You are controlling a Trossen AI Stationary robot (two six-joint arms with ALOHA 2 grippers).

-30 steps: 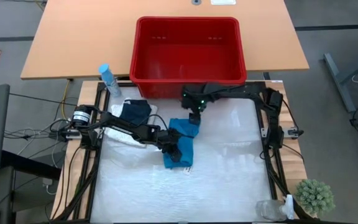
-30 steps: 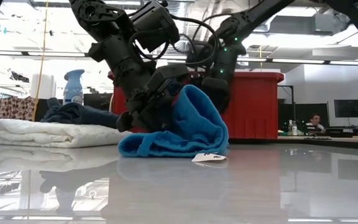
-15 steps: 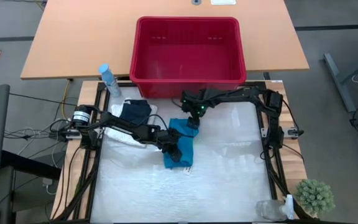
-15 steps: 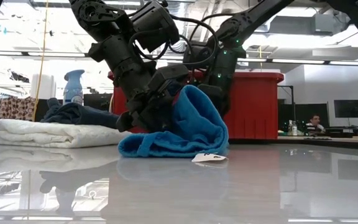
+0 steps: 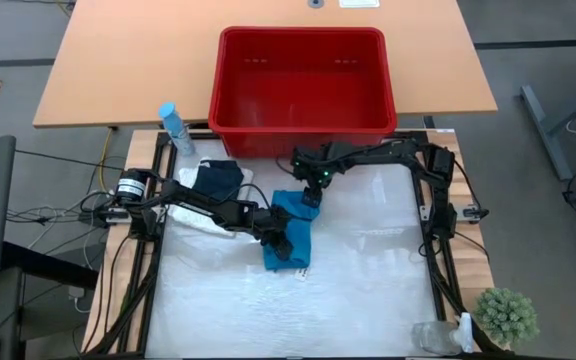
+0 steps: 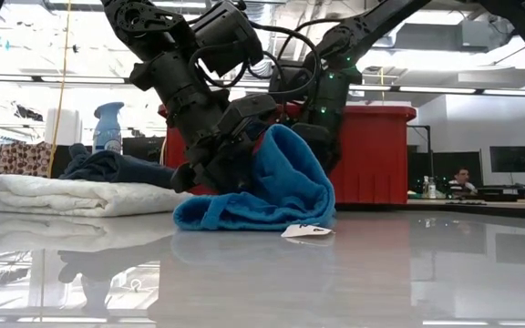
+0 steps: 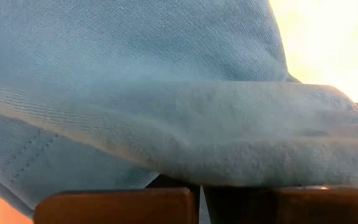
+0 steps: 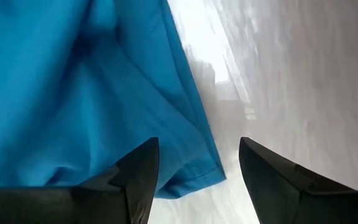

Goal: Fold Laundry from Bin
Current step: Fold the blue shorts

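Note:
The teal-blue cloth (image 5: 290,228) lies bunched at the table's middle, rising in a hump (image 6: 285,150) with its lower edge on the tabletop. My left gripper (image 5: 280,240) reaches in from the left and is shut on it. My right gripper (image 8: 197,177) stands open just above the cloth's far corner (image 8: 188,177), one finger on either side of it, touching nothing that I can see. A folded white item (image 5: 190,215) with the dark navy item (image 5: 218,180) resting on top lies at the left. The red bin (image 5: 303,80) stands behind the table's far edge. My left gripper pinches a thin layer of the teal cloth (image 7: 229,149) between its two fingers, slanting down from the table's left. The held part is raised off the table and drapes over to the right, while the cloth's bottom edge (image 6: 235,217) stays on the table.
A blue spray bottle (image 5: 173,128) stands at the far left corner. A small green plant (image 5: 506,315) and a clear object (image 5: 438,335) sit at the near right corner. The near half of the white tabletop (image 5: 368,300) is bare. A person (image 6: 463,178) sits far off in the room.
My right gripper has come a little down and toward the near edge, closer to the teal cloth's far corner, rolling slightly, and has then held still. It stays open. The left gripper and the cloth have kept their places.

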